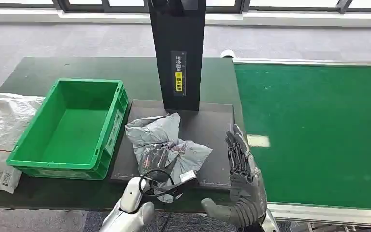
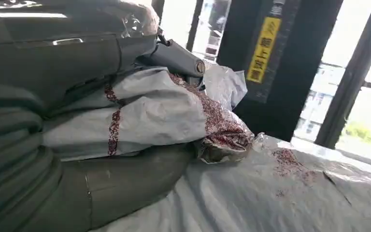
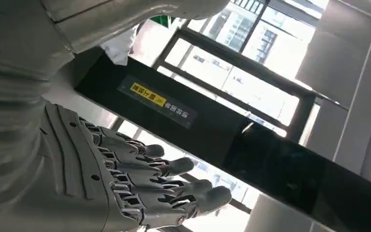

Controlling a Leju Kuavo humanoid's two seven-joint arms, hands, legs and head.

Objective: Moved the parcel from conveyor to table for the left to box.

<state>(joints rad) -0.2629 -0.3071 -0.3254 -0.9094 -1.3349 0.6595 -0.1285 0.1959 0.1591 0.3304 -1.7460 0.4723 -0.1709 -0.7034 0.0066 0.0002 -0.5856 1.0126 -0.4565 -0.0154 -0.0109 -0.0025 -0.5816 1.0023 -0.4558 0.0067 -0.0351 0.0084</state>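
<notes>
A crumpled grey plastic parcel (image 1: 166, 145) lies on a black platform (image 1: 207, 128) on the table, just right of a green box (image 1: 72, 125) that has nothing in it. My left hand (image 1: 142, 193) reaches in at the parcel's near edge. In the left wrist view a fold of the parcel (image 2: 164, 111) sits between the thick thumb (image 2: 125, 179) and the fingers above, so the left hand (image 2: 53, 145) grips it. My right hand (image 1: 241, 166) stands open just right of the parcel, fingers stretched forward and apart from it. Its fingers (image 3: 174, 186) hold nothing.
A black upright post (image 1: 178, 53) with a yellow label rises behind the parcel. The green conveyor belt (image 1: 319, 130) runs along the right. A white sack (image 1: 0, 135) lies left of the box on the dark green table (image 1: 38, 72).
</notes>
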